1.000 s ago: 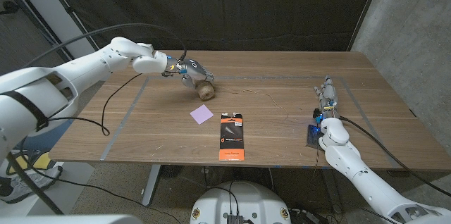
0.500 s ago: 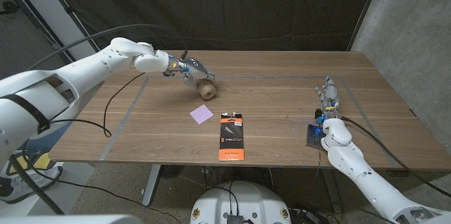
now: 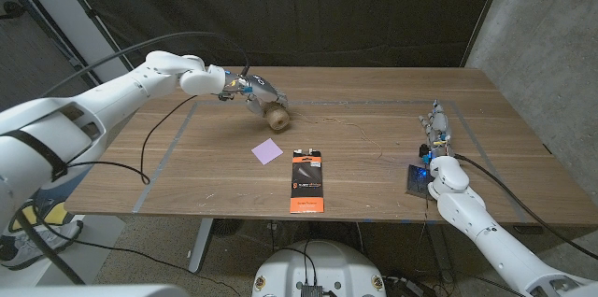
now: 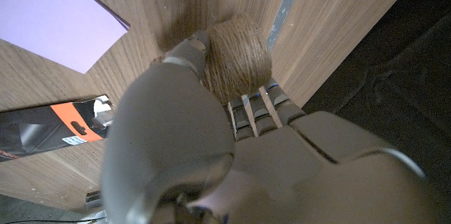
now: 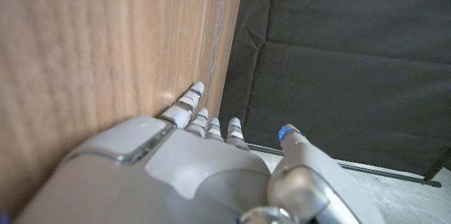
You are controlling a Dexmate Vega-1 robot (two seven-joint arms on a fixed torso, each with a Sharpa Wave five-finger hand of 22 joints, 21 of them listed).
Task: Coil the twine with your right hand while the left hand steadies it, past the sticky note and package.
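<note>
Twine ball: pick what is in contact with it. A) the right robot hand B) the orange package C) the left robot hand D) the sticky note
C: the left robot hand has its fingers on the twine ball, as the left wrist view also shows; the right robot hand stands far across the table.

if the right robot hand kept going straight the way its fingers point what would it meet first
Probably nothing: the right robot hand points along bare wooden table toward its far edge and the dark curtain beyond, though depth is hard to judge.
</note>
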